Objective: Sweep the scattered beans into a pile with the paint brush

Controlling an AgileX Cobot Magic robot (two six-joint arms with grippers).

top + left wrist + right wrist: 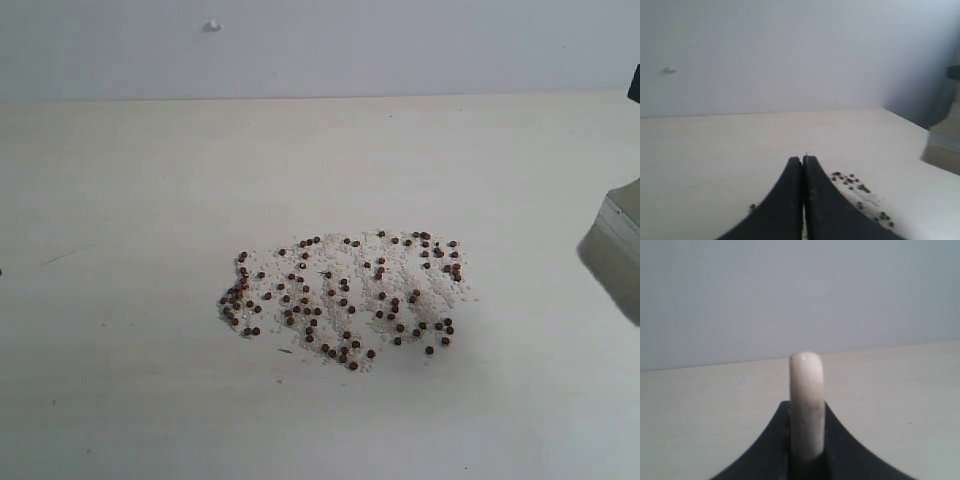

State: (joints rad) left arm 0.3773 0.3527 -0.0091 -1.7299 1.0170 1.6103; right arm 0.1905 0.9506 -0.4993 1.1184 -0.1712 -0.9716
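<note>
The beans (345,295), small reddish-brown ones mixed with whitish grains, lie spread in a wide patch at the middle of the pale table. At the right edge of the exterior view the paint brush (615,255) hangs with its silver ferrule and whitish bristles pointing down, right of the patch and apart from it. My right gripper (806,407) is shut on the brush's cream handle (806,385), which sticks out past the fingertips. My left gripper (803,160) is shut with nothing in it. Beans (855,187) show just past its fingers, and the brush (942,150) shows off to one side.
The pale wooden table (150,180) runs back to a plain light wall. A small white mark (212,25) sits on the wall. Bare tabletop surrounds the bean patch on all sides.
</note>
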